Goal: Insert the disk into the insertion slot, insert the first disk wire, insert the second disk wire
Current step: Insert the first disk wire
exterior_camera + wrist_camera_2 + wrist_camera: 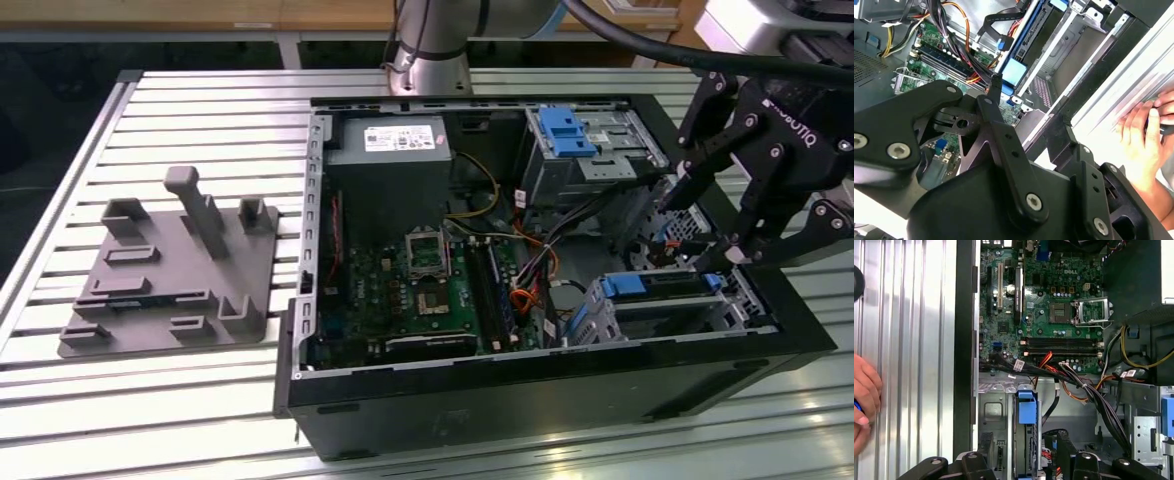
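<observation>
black linkage gripper [710,232] hangs over the open black pc case [534,400] at the exterior view's right; it's open. silver disk in blue plastic caddy [657,285] sits in the low perforated silver drive cage [674,318], near right corner. a person's hands rest on the slatted metal table [160,400].

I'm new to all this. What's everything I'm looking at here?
computer case: one, black, open, on the table
table: one, silver, slatted
fixture: one, grey, exterior view's left of the case
motherboard: one, green, inside the case
wires: many, black, orange, yellow, over the motherboard's edge
tall cage: one, grey, blue latch, inside case
insertion slot: one, silver, case's near corner
disk: one, blue-framed, in the insertion slot
gripper: one, black, above the disk
robot arm: one, silver, beyond the case
hands: two, on the table beside the case
</observation>
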Robot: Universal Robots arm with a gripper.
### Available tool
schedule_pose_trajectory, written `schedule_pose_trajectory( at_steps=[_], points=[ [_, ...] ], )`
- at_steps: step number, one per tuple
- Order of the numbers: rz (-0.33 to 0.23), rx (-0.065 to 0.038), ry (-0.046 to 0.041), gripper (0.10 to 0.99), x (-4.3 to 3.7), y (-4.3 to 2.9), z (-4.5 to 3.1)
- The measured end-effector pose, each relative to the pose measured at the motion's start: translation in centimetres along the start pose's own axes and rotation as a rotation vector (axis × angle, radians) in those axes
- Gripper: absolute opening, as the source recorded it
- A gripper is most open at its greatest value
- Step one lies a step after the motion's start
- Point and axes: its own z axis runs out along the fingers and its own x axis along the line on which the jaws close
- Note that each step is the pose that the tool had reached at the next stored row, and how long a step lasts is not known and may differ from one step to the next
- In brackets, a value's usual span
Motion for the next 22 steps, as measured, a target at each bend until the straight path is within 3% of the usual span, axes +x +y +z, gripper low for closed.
schedule_pose_trajectory(
  at_steps=[4,8,16,22],
  points=[
    [0.0,0.0,0.0001,0.616,0.0,-0.22,-0.01],
    [0.005,0.0,-0.0002,0.616,-0.01,-1.04,0.01],
    [0.009,0.0,-0.0004,0.616,-0.43,-3.41,0.2],
    [0.044,0.002,-0.0006,0.616,-0.71,-4.06,0.51]
  ],
)
